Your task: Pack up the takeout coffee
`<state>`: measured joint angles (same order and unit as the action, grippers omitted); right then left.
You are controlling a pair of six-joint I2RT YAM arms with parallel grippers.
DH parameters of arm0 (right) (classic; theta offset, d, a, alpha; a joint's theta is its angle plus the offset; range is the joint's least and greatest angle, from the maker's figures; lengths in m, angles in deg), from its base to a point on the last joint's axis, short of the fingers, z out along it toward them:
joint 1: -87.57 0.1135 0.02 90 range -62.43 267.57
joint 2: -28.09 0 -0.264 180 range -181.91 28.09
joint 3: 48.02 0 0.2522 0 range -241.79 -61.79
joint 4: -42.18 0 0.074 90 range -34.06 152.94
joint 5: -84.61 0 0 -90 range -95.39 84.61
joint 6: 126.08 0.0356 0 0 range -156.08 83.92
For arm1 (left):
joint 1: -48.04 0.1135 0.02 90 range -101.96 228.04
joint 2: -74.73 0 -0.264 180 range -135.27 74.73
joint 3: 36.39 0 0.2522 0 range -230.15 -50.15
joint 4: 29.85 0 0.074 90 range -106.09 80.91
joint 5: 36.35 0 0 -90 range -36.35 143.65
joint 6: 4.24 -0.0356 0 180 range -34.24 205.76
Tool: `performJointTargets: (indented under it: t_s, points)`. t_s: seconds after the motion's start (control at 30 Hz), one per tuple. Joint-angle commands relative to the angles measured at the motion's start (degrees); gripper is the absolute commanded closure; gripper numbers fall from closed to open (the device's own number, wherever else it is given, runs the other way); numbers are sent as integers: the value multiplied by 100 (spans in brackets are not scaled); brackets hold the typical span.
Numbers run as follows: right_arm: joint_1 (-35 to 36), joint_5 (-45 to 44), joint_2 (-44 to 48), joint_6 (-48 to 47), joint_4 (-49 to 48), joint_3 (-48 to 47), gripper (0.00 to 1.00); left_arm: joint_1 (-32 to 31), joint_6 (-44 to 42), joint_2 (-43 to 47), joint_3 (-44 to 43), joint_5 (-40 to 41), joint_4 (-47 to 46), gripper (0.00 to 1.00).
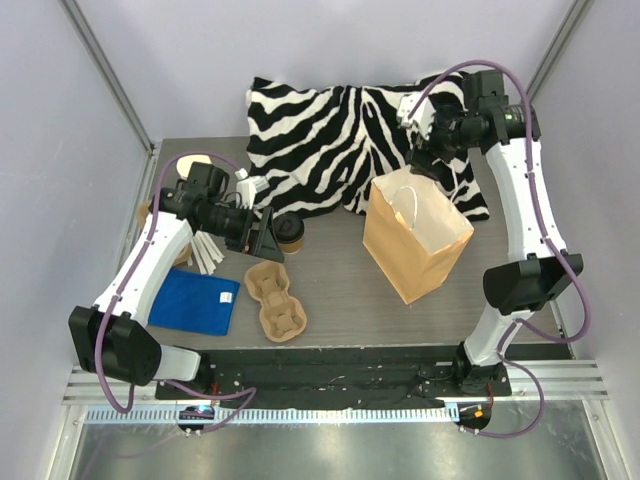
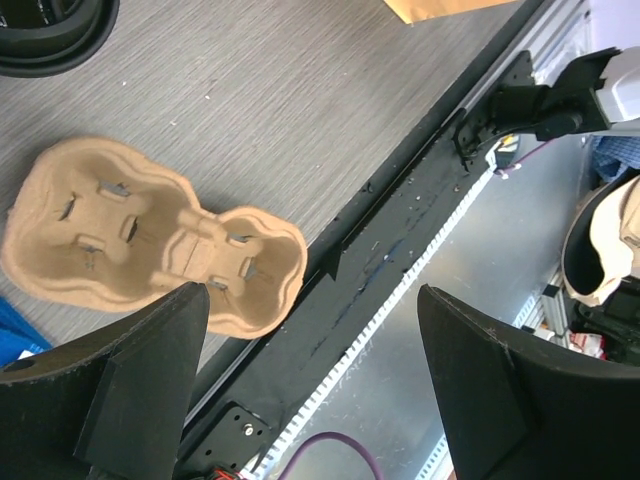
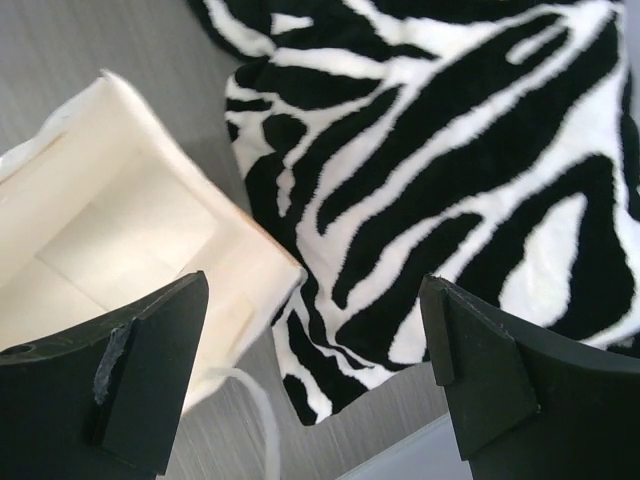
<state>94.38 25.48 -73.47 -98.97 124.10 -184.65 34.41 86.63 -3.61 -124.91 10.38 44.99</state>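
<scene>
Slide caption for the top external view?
Left gripper open beside the lidded coffee cup and pulp cup carrier; right gripper open by the open paper bag.

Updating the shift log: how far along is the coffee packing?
Done: the takeout coffee is lidded, standing on the table. In hand: nothing; both jaws are open, left gripper beside the cup, right gripper by the paper bag. Left: grasping the cup and putting it in the bag, whose visible interior is bare.

The takeout coffee (image 1: 291, 233) sits behind the cup carrier (image 1: 275, 300), beside my left claw (image 1: 268, 241). The bag (image 1: 415, 238) stands to their right, before the blanket (image 1: 330, 130).
</scene>
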Motion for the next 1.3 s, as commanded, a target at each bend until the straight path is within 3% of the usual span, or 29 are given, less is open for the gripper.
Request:
performJointTargets:
  t_s: [0.0,0.3,0.43,0.6,0.7,0.77,1.27]
  points:
    - [303,-11,110,-1225,541,139,6,79,46,-40,5,-340,-140,11]
    - [848,-511,22,-1550,338,641,12,176,-16,-93,67,-393,-79,11]
    - [927,-696,-110,-1463,329,581,37,342,-16,-119,32,-367,-61,13]
    - [928,-802,-259,-1375,584,238,58,694,-297,-128,-100,-147,97,13]
    - [919,-785,-224,-1375,725,97,77,958,-481,-181,-188,-147,194,13]
    - [954,-854,-172,-1104,612,79,99,1081,-561,-260,-258,-191,264,13]
    - [1051,-2094,-382,2096,328,-712,99,1196,-772,-339,-21,125,167,13]
